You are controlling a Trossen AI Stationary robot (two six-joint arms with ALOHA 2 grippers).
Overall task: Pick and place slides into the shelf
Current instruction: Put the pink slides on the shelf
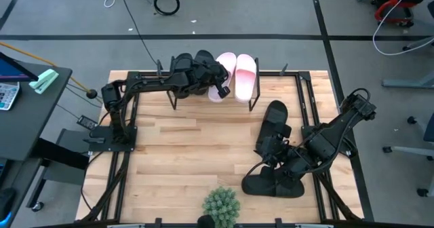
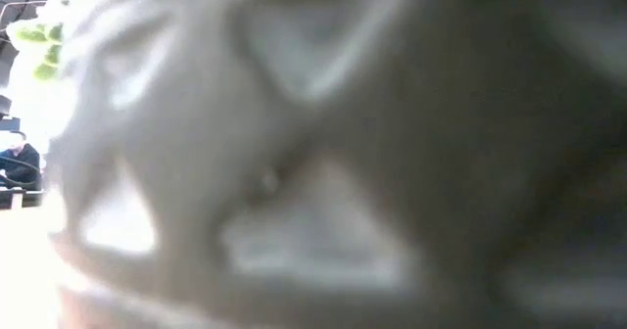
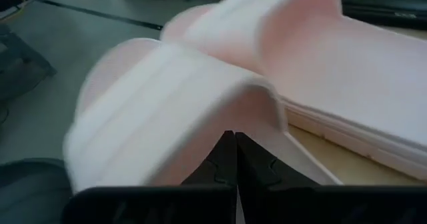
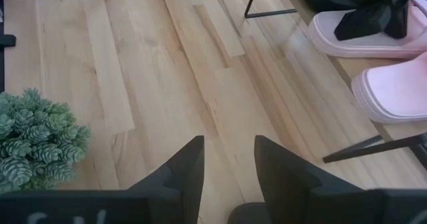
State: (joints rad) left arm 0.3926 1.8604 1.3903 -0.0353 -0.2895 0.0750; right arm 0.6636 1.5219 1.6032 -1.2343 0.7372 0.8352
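Two pink slides [image 1: 245, 75] lie side by side on the shelf [image 1: 255, 103] at the table's far edge, with two black slides [image 1: 203, 57] to their left. My left gripper [image 3: 233, 136] is shut over the left pink slide [image 3: 167, 111], right at its strap. Two more black slides [image 1: 274, 123] [image 1: 271, 184] lie on the table's right half. My right gripper [image 4: 227, 157] hangs open above the table between them and touches nothing. A blurred grey surface fills the low view. My left gripper's shut fingertips [image 3: 227, 144] meet the near edge of the left pink slide's strap [image 3: 257, 94], at the mouth of the opening under it. They come slanting down from the table's left, across the slide. The slide lies flat on the shelf [image 4: 347, 64].
A small green spiky plant [image 1: 222, 204] stands at the table's near edge, left of my right gripper [image 4: 37, 141]. Black frame rails run along the table's sides. Bare wood [image 1: 190, 146] lies between the shelf and the plant.
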